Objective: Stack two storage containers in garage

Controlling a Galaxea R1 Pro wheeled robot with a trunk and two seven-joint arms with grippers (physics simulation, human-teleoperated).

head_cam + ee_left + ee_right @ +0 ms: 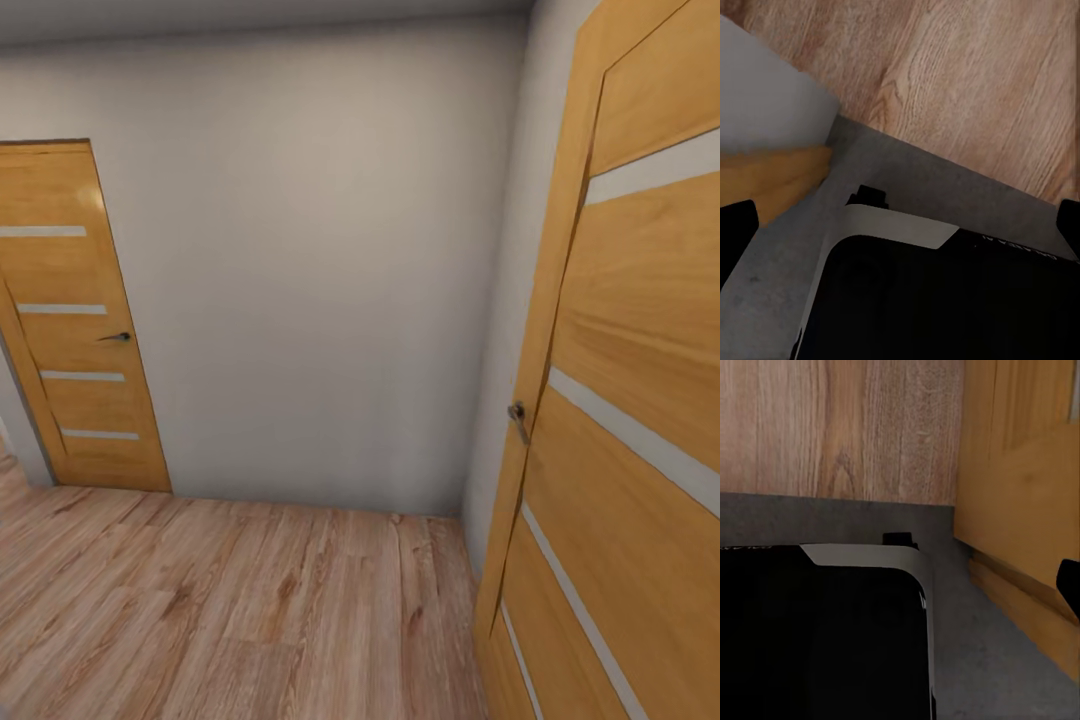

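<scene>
- Far left in the head view stands a closed orange-wood door (75,320) with four pale stripes and a small dark handle (116,338).
- Next to it a plain pale grey wall (320,270) runs across the middle and meets a corner toward the right.
- Below lies a light wood-plank floor (230,610), reaching from the left door to the right one.
- On the right a second orange-wood door (620,420) with pale stripes stands very near the camera, its metal handle (517,418) at mid height.
- The left wrist view looks down on the robot's black base (945,300) with a pale band; beyond it are a strip of dark grey floor (915,176), then wood planks, a grey wall end and a bit of orange wood. A dark fingertip (735,225) sits at each side edge, so the left gripper seems spread; nothing lies between them.
- The right wrist view shows the same black base (817,637), dark grey floor (832,517), wood planks and an orange door (1020,487) beside it. One dark fingertip (1069,577) shows at the edge; I cannot tell this gripper's state.
- No box lies at either gripper here.
</scene>
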